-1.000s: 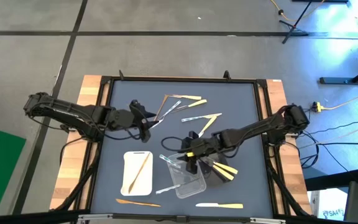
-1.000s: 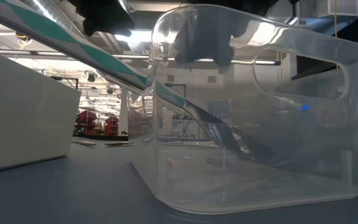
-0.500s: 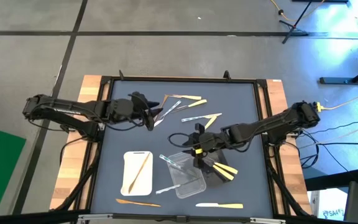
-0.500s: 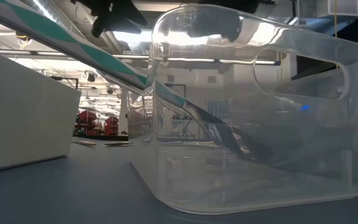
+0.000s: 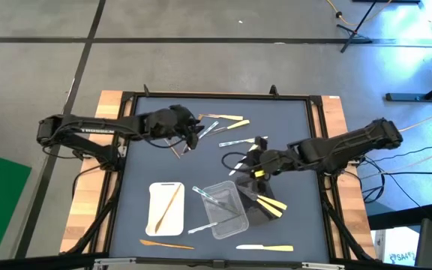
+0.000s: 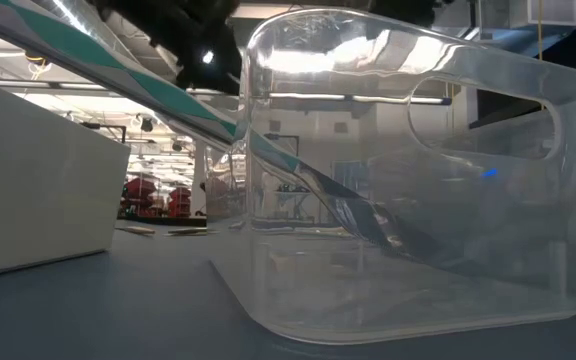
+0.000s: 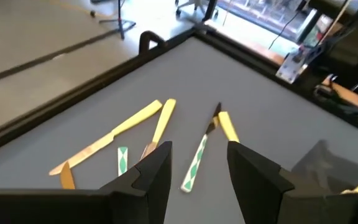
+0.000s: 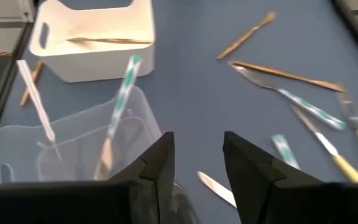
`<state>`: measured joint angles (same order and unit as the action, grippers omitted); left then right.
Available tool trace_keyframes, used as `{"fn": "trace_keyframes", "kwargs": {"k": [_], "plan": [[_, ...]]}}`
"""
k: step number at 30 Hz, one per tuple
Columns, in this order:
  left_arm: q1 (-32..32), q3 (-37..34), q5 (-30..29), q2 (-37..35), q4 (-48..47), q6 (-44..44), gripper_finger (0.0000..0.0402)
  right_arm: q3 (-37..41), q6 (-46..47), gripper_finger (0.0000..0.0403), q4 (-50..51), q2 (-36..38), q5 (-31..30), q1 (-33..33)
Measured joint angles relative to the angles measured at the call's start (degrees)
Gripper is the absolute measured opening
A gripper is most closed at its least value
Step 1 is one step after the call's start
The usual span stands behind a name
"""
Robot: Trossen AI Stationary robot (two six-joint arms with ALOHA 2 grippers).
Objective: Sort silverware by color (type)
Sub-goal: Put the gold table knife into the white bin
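My left gripper [image 5: 193,132] hangs open over the far cluster of silverware [image 5: 222,124]. In the left wrist view a clear utensil with green stripes [image 7: 194,165] lies between its fingers, with cream ones [image 7: 135,121] beside it. My right gripper [image 5: 250,160] is open above loose clear and cream pieces [image 5: 252,144], just beyond the clear tray [image 5: 225,210]. That tray holds clear utensils [image 8: 120,93]. The white tray [image 5: 165,206] holds a wooden one [image 5: 171,202]. Cream pieces [image 5: 270,206] lie on the black tray. No gripper holds anything.
A wooden utensil [image 5: 163,244] and a cream-handled knife [image 5: 265,247] lie near the table's near edge. A clear piece [image 5: 201,227] sticks out of the clear tray's left side. In the low view the clear tray [image 6: 408,180] fills the picture, with the white tray [image 6: 28,190] to its left.
My left gripper has moved right and toward the far edge, over the far cluster of silverware. My right gripper has left its place above the clear tray and moved toward the far right, over the loose pieces in the middle of the table. The utensils lie where they were.
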<state>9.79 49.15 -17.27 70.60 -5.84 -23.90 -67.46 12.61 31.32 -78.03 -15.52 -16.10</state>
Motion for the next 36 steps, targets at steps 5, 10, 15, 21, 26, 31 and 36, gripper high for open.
{"fn": "trace_keyframes", "kwargs": {"k": [5,10,15,21,26,31,36], "plan": [[3.10,0.00,2.20,2.62,-0.03,-0.02,0.0149,0.00,-1.38,0.0124,4.98,4.31,-3.50,0.00],[5.68,0.00,3.47,5.38,-1.55,-0.07,0.0149,0.00,-2.52,0.0124,7.79,7.21,-5.46,2.09],[7.37,0.00,3.46,8.92,-3.25,-0.15,0.0149,0.00,-2.64,0.0124,8.36,7.86,-4.25,6.35],[8.43,0.00,3.54,13.62,-8.62,-1.91,0.0149,0.02,-4.16,0.0124,8.35,7.57,-0.08,10.78],[8.72,0.00,4.96,17.29,-11.80,-3.08,0.0149,0.02,-4.16,0.0124,8.34,7.57,0.12,12.94],[8.69,0.00,4.99,20.36,-12.64,-4.59,0.0149,0.02,-4.22,0.0124,8.34,7.57,0.14,13.23],[8.69,0.01,4.99,23.41,-13.07,-5.89,0.0149,0.02,-4.23,0.0124,8.37,7.57,0.72,13.16]]}}
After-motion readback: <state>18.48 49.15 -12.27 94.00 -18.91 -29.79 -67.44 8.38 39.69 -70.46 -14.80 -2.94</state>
